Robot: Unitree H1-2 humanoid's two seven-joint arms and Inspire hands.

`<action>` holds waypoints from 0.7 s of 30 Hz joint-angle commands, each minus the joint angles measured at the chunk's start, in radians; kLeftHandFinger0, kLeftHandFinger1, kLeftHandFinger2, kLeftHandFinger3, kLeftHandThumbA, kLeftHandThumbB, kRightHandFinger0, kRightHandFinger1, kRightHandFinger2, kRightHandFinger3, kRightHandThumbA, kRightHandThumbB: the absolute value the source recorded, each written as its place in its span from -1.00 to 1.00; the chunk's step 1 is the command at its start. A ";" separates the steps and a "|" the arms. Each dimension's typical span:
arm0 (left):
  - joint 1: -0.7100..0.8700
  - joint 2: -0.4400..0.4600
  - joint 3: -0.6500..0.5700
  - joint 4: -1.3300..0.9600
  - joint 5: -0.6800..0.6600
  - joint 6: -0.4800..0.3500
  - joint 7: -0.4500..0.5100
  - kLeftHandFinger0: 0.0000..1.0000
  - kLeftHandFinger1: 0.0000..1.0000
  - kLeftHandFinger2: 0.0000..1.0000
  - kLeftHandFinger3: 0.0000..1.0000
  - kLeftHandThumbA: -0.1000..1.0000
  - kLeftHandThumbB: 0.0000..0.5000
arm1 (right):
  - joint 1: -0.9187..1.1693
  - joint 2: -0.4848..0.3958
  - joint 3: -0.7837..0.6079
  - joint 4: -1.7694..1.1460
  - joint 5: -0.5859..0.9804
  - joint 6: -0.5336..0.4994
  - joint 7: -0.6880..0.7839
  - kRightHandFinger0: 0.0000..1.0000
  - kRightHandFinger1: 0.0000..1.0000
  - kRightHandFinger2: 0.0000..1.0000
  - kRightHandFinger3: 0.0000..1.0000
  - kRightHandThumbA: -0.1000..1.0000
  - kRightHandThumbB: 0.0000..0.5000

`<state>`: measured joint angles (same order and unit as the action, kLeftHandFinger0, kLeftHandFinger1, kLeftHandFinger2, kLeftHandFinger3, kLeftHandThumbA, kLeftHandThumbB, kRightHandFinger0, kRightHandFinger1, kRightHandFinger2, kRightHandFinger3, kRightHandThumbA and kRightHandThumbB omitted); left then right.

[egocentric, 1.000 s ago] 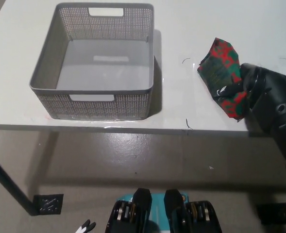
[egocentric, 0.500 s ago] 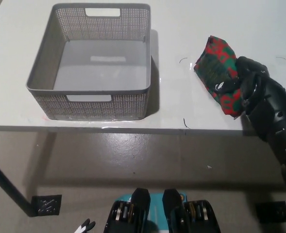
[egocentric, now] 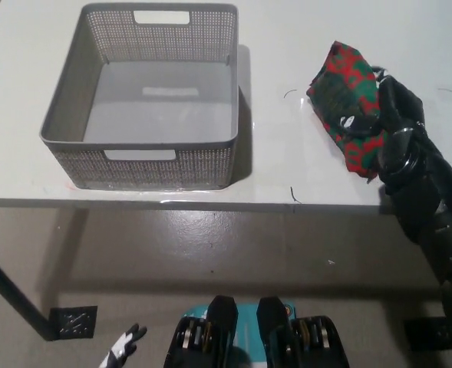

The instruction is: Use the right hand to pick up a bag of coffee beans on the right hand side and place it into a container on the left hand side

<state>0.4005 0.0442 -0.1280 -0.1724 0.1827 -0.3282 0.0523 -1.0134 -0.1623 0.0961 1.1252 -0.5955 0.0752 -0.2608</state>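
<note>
The black right robot hand [egocentric: 390, 115] reaches in from the lower right and lies over the right side of a bag of coffee beans [egocentric: 348, 103], its fingers [egocentric: 364, 123] wrapped across the bag's lower middle so that it is pinching the package. The bag is crumpled, printed in red and green with a dark label panel, and sits at a slant on the white desk [egocentric: 287, 46], its upper end pointing away from the robot and its lower end close to the desk's near edge. Whether the bag rests on the desk or is raised slightly off it cannot be told from this steep downward view. Well apart to the left of the right robot hand stands the container [egocentric: 72, 115], a grey perforated basket with a cut-out handle in its near wall and another in its far wall; nothing lies inside it. The basket sits square on the desk, close to the near edge. Far below and to the left, at the bottom edge of the view, the fingers and part of the white left robot hand [egocentric: 122, 346] show over the grey floor [egocentric: 210, 238], too little to tell how its fingers are set.
</note>
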 commanded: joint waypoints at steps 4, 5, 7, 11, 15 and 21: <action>-0.068 -0.011 0.001 0.015 0.001 0.048 -0.015 1.00 1.00 1.00 1.00 1.00 0.55 | -0.015 0.016 -0.014 -0.296 0.064 -0.056 -0.072 -1.00 -0.07 0.80 0.81 -1.00 -0.37; -0.084 -0.013 -0.001 0.026 0.009 0.045 -0.013 1.00 1.00 1.00 1.00 1.00 0.53 | -0.008 0.024 -0.006 -0.368 0.060 -0.052 -0.059 -1.00 -0.17 0.67 0.79 -1.00 -0.34; -0.099 -0.013 -0.001 0.037 0.011 0.044 -0.013 1.00 1.00 1.00 1.00 1.00 0.49 | 0.000 0.031 0.000 -0.440 0.060 -0.042 -0.038 -1.00 -0.23 0.61 0.82 -1.00 -0.41; -0.120 -0.010 0.001 0.073 0.012 0.041 -0.010 1.00 1.00 1.00 1.00 1.00 0.57 | -0.001 0.072 0.029 -0.622 0.049 0.016 0.029 -1.00 -0.08 0.70 1.00 -1.00 -0.43; -0.122 -0.005 -0.004 0.092 0.019 0.034 -0.012 1.00 1.00 1.00 1.00 1.00 0.56 | -0.012 0.104 0.063 -0.686 0.012 0.017 0.025 -1.00 -0.05 0.70 1.00 -1.00 -0.32; -0.105 -0.004 -0.012 0.095 0.017 0.022 -0.016 1.00 1.00 1.00 1.00 1.00 0.50 | -0.083 0.173 0.099 -0.701 0.010 0.073 0.054 -0.99 0.09 0.73 1.00 -1.00 -0.37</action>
<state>0.2848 0.0393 -0.1284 -0.0744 0.1881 -0.2898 0.0478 -0.9338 -0.0342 0.1650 0.5261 -0.5640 0.1144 -0.2212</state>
